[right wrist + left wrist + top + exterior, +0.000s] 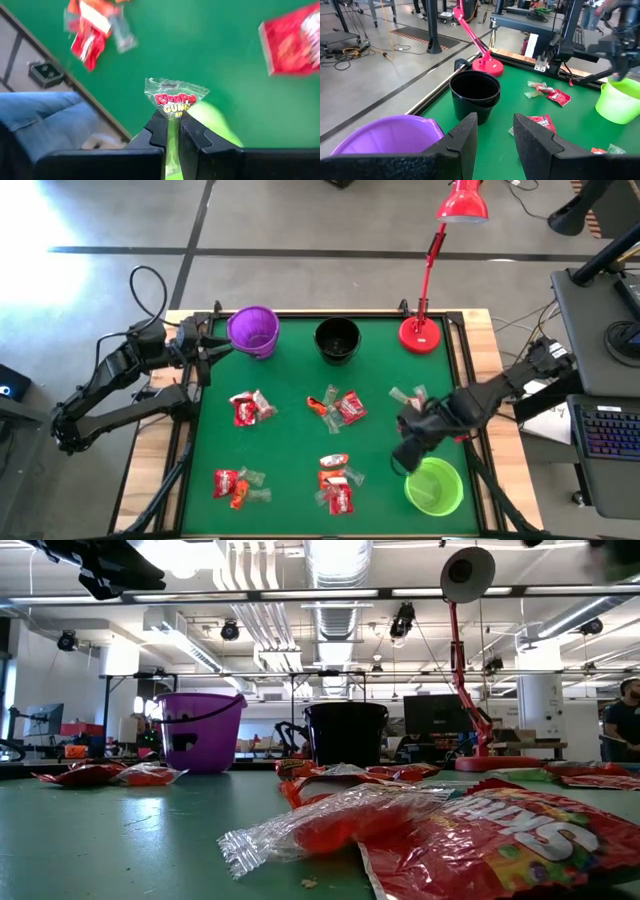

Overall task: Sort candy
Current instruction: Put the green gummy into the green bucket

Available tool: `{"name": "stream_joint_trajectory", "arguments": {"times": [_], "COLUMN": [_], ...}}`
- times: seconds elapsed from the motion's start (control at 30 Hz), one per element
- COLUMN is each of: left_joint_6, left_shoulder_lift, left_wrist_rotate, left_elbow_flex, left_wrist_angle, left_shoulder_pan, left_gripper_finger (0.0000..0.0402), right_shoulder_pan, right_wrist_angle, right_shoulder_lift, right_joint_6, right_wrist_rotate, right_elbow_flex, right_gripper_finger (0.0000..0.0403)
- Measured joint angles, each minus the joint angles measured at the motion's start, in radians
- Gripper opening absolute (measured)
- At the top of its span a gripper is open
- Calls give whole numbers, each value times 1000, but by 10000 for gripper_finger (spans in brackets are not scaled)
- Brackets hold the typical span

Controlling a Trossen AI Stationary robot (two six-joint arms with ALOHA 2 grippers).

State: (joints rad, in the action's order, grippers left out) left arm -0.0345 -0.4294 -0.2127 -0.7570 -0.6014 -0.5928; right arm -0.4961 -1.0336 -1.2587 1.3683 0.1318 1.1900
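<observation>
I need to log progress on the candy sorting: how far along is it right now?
Early. Done: nothing seen in the green cup or black cup. In hand: the right gripper is shut on a clear-wrapped candy by the green cup. Left: clusters of candy remain across the green mat. The left gripper waits open near the purple cup.

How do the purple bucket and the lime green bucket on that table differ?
The purple plastic bucket stands at the table's far edge, beside the waiting left gripper; the lime green plastic bucket sits at the near right corner. The purple one has a dark handle; none shows on the green. The right gripper holds a clear candy packet beside the green one. Both stand upright.
</observation>
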Motion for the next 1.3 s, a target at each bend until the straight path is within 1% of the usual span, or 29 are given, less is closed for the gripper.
{"name": "stream_joint_trajectory", "arguments": {"times": [0.1, 0.3, 0.43, 0.53, 0.77, 0.97, 1.07, 1.3], "left_joint_6": [0, 0, 0, 0, 0, 0, 0, 0], "left_shoulder_lift": [0, 0, 0, 0, 0, 0, 0, 0], "left_wrist_rotate": [0, 0, 0, 0, 0, 0, 0, 0], "left_elbow_flex": [0, 0, 0, 0, 0, 0, 0, 0], "left_wrist_angle": [1, 3, 3, 3, 2, 2, 2, 2], "left_shoulder_pan": [0, 0, 0, 0, 0, 0, 0, 0], "left_gripper_finger": [110, 110, 110, 110, 110, 110, 110, 110], "right_shoulder_pan": [-73, -192, -242, -269, -278, -278, -278, -278], "right_wrist_angle": [-1, 1, 25, 42, 30, 17, 15, 17], "right_shoulder_lift": [0, -7, -7, -7, -35, -79, -106, -146], "right_joint_6": [131, 315, 420, 463, 467, 436, 415, 366], "right_wrist_rotate": [0, 0, 0, 0, -1, -1, 0, 7], "right_elbow_flex": [0, -1, -1, -1, -3, -7, -13, -16], "right_gripper_finger": [13, 13, 13, 13, 13, 18, 37, 106]}}
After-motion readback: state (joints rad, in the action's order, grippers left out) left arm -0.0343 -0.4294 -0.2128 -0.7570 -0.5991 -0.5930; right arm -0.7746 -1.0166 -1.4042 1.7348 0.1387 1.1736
